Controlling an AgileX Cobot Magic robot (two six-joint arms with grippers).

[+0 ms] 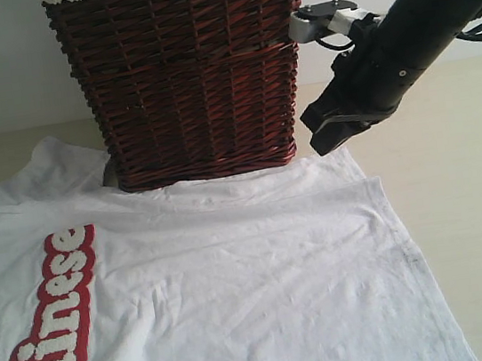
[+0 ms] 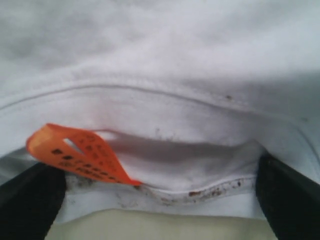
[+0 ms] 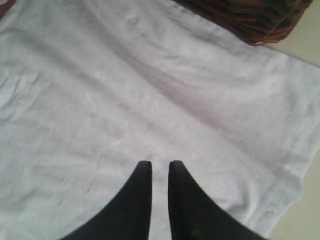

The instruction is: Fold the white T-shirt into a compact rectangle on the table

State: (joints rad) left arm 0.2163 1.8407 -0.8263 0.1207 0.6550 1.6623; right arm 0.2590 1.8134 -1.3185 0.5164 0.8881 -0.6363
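- Exterior view: white T-shirt (image 1: 238, 289) spread flat on the tabletop (image 1: 473, 202), filling the near part. Red band (image 1: 51, 333) with "Chinese" lettering at near left.
- Dark wicker basket (image 1: 187, 80) stands far centre, its base touching the shirt's far edge.
- Right tool (image 1: 335, 131) hangs just right of the basket, above the shirt's far right corner.
- Left wrist view: left tool (image 2: 160, 197) released, black fingers (image 2: 287, 200) spread wide. The shirt collar (image 2: 165, 105) and its orange tag (image 2: 80, 155) lie between them, unclamped.
- Right wrist view: right tool clenched to a thin slit, grasping nothing, over plain white cloth, with a basket corner beyond.
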